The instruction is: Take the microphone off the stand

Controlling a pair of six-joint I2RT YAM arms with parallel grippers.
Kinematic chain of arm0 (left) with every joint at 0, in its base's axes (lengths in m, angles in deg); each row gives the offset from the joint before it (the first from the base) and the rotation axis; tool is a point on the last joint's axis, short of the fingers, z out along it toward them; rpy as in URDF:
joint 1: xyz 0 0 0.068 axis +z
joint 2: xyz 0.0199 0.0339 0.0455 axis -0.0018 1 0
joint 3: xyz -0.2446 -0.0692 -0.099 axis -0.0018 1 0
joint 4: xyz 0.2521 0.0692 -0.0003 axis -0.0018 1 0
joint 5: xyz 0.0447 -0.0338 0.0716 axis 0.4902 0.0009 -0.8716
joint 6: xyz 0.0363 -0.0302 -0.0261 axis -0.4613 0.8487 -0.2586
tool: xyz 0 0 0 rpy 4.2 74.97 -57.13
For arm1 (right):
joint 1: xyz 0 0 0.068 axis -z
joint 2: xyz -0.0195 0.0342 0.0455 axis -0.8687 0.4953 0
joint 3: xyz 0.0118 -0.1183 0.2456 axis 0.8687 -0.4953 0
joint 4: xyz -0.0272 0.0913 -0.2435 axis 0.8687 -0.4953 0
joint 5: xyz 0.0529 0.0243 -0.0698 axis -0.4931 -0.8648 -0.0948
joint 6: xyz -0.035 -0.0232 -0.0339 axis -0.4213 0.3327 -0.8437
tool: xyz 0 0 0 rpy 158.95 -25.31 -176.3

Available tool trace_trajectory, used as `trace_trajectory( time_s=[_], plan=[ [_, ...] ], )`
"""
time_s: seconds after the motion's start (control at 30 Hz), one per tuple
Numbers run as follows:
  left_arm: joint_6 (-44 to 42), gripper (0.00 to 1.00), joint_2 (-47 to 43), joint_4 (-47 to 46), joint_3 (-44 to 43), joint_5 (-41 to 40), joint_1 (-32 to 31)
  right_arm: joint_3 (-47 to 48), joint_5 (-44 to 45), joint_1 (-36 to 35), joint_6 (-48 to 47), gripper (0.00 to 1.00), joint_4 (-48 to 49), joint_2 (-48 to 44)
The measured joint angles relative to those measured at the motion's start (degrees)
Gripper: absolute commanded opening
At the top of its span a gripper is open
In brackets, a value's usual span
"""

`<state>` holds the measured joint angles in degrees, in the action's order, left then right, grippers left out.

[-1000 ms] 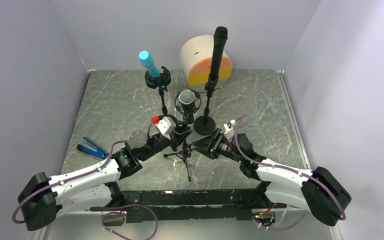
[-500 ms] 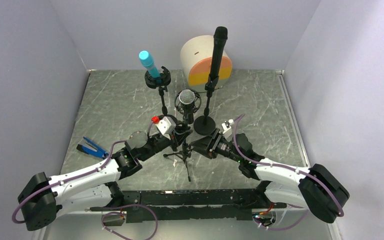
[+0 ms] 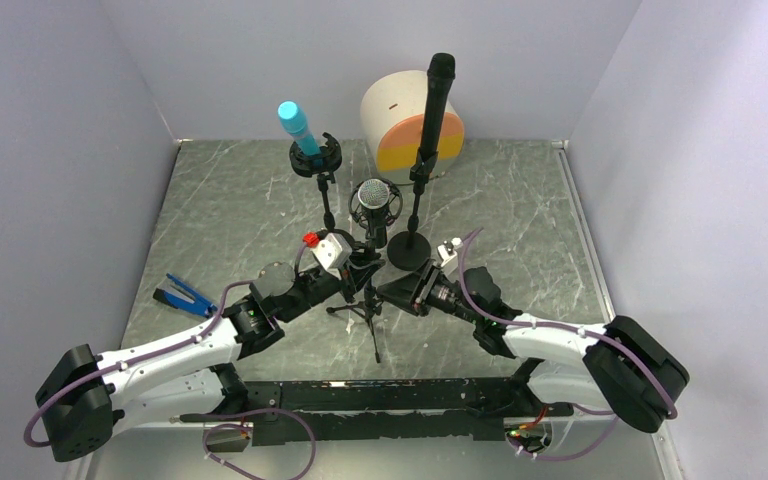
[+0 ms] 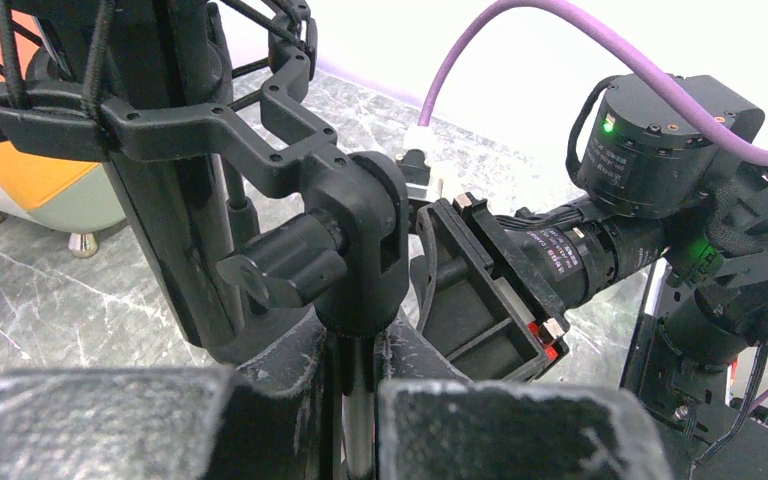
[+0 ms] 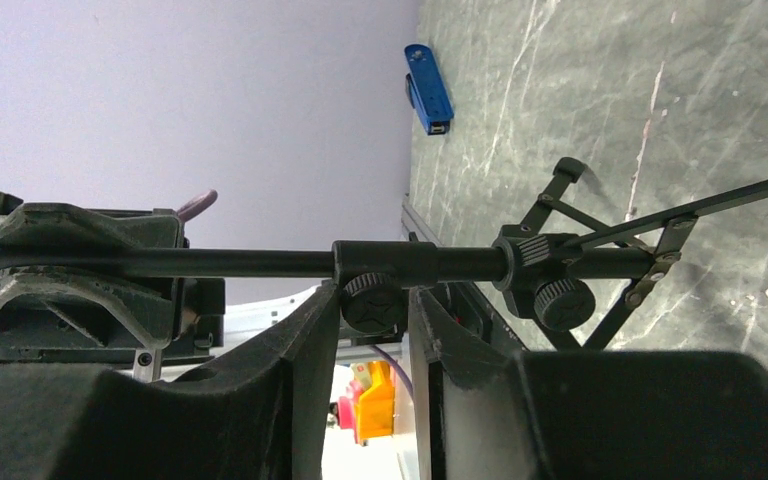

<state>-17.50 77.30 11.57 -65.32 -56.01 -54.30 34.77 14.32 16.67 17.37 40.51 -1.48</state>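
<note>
A microphone with a silver mesh head (image 3: 374,195) sits upright in a black shock mount (image 4: 160,120) on a small tripod stand (image 3: 370,310) at the table's middle. Its dark body (image 4: 165,220) shows in the left wrist view. My left gripper (image 3: 355,268) (image 4: 360,400) is shut on the stand's thin silver pole just under the swivel joint (image 4: 360,240). My right gripper (image 3: 392,290) (image 5: 372,310) comes from the right, with its fingers (image 5: 300,340) part open on either side of the pole's clamp knob (image 5: 372,303). The tripod legs (image 5: 600,260) spread beyond it.
Behind stand a blue microphone on a stand (image 3: 297,125), a tall black microphone (image 3: 438,90) on a round-base stand (image 3: 409,252), and a white and orange cylinder (image 3: 400,120). A blue tool (image 3: 182,296) lies at the left. Walls close three sides.
</note>
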Motion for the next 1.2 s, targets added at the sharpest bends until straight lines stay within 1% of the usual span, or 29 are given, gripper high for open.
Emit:
trace_trajectory(
  time_s=[0.03,0.13,0.2,0.37,0.5,0.6,0.73,0.87,0.9,0.93,1.03,1.07,1.2],
  plan=[
    [0.0,0.03,0.0,0.0,0.0,0.0,0.0,0.0,-0.2,-0.1,0.1,0.35,0.5,0.3],
    [0.0,0.02,0.0,0.0,0.0,0.0,0.0,0.0,-0.5,-0.3,0.3,0.41,1.2,0.6],
    [0.0,0.03,0.0,0.0,0.0,0.0,0.0,0.0,-0.6,-0.4,0.3,0.41,1.5,0.6],
    [0.0,0.03,0.0,0.0,0.0,0.0,0.0,0.0,-0.7,-0.5,0.2,0.34,1.4,0.4],
    [0.0,0.03,0.0,0.0,0.0,0.0,0.0,-0.1,-0.6,-0.5,-0.1,0.23,1.2,0.4],
    [0.0,0.03,0.0,0.0,0.0,-0.1,0.0,-0.1,-0.5,-0.5,-1.0,0.22,1.1,0.3],
    [0.2,0.03,0.0,0.0,0.0,0.0,0.0,-0.1,-0.3,-0.7,-5.7,0.22,0.9,-0.5],
    [0.4,0.03,0.1,-0.2,0.0,0.1,0.0,0.0,-0.3,-0.8,-15.2,0.22,0.2,-2.0],
    [0.4,0.03,0.1,-0.2,0.0,0.1,0.0,0.2,-0.3,-0.9,-18.5,0.23,-0.2,-2.5],
    [0.5,0.03,0.1,-0.2,0.0,0.2,0.0,0.2,-0.3,-1.0,-20.8,0.27,-0.5,-2.9],
    [0.6,0.02,0.1,-0.2,0.0,0.4,0.0,0.4,-0.6,-1.3,-27.6,0.51,-0.9,-3.7],
    [0.6,0.03,0.1,-0.2,0.0,0.4,0.0,0.7,-0.6,-1.4,-29.1,0.58,-1.5,-3.9],
    [0.7,0.03,0.0,-0.3,0.2,0.4,0.0,4.7,0.7,-1.3,-34.5,0.77,-11.2,-6.4]
  ],
)
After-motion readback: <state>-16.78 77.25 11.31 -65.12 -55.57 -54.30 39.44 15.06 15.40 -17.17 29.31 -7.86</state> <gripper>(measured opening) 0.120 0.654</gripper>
